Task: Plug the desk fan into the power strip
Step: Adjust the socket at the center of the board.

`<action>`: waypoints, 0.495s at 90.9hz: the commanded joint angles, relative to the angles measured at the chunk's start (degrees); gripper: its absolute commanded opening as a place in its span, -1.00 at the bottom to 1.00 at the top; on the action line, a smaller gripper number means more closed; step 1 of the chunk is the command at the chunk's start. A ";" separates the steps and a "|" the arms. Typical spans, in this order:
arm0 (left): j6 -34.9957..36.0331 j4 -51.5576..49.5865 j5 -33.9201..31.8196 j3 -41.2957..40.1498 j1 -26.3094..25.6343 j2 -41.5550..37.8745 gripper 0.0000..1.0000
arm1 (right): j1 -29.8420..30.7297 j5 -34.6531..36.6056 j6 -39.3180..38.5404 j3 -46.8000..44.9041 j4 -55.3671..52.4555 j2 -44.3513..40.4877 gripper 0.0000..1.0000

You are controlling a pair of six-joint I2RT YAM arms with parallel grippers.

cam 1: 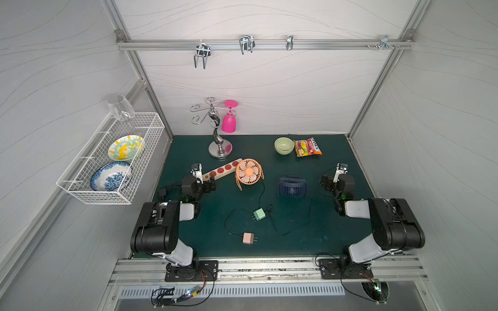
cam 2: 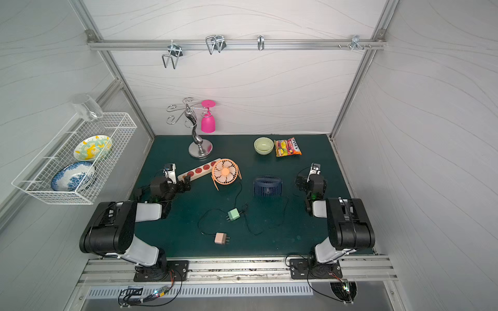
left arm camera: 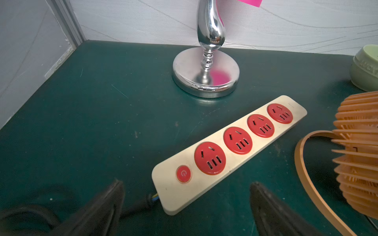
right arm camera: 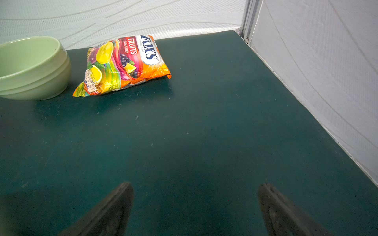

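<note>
Power strip [left arm camera: 229, 151] lies just ahead of the left claw [left arm camera: 187, 182], whose spread, empty jaws look poised to steady it; the right claw [right arm camera: 196, 184], also spread, holds nothing. An orange desk fan [cam 1: 249, 172] stands beside the strip's far end.

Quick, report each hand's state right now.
Left hand: open, holding nothing, near the power strip.
Right hand: open, holding nothing.

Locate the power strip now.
In both top views the power strip lies flat on the left side of the mat, slanting from just ahead of the open left pincer to the orange fan, with the chrome stand right behind it.
</note>
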 commanded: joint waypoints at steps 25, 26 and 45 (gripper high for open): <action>0.14 2.27 0.13 0.33 -0.17 0.27 1.00 | -0.31 0.52 0.28 -0.08 1.42 0.18 0.98; 0.17 2.31 0.13 0.33 -0.17 0.32 1.00 | -0.34 0.50 0.32 -0.08 1.42 0.17 0.98; 0.15 2.24 0.11 0.41 -0.17 0.36 1.00 | -0.70 0.08 0.47 -0.10 1.46 0.23 0.98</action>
